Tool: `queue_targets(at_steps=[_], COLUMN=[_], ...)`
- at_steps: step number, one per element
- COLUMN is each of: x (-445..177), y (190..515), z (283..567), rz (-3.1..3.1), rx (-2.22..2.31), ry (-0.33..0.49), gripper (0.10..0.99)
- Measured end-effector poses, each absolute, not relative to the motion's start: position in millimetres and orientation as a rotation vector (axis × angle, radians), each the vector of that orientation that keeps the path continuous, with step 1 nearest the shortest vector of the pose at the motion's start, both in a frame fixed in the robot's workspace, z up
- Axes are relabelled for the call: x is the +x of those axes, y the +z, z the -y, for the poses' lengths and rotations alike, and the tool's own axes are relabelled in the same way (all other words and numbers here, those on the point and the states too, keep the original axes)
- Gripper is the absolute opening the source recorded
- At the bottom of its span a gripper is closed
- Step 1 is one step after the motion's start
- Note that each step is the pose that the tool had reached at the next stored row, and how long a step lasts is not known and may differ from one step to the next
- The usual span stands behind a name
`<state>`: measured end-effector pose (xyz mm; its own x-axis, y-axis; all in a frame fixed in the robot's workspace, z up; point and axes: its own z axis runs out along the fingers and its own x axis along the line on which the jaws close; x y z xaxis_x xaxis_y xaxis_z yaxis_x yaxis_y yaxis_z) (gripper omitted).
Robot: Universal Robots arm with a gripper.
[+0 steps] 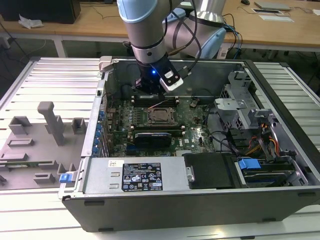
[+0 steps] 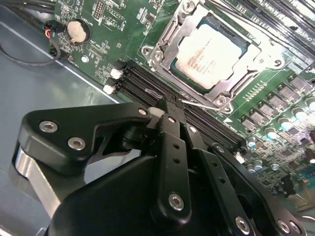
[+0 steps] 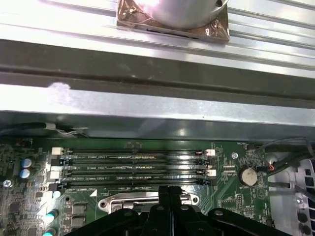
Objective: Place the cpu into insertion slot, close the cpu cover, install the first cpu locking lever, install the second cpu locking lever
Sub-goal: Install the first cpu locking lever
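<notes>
Second wrist view: cpu (image 2: 210, 55) in socket (image 2: 222, 90)

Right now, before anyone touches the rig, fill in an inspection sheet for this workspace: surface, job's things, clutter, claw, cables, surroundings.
Surface: slatted metal table carrying an open computer case.
Job's things: cpu seated in the insertion slot; cpu cover lying flat over it; thin wire lever beside the socket.
Clutter: grey fixture blocks on the table, at the exterior view's left.
Claw: shut, tips over the memory slots beside the socket.
Cables: orange and blue wires by the drive bay; black cable along the arm.
Surroundings: wooden desks behind.
</notes>
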<state>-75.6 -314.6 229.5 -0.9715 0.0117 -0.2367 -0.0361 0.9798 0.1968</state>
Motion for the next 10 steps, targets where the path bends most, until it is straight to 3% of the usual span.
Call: queue_targets(at_steps=[10], x=[-75.9], y=[224.0], z=[310.3], rz=[-2.882], rx=[0.071], ry=[0.282], gripper=[0.106])
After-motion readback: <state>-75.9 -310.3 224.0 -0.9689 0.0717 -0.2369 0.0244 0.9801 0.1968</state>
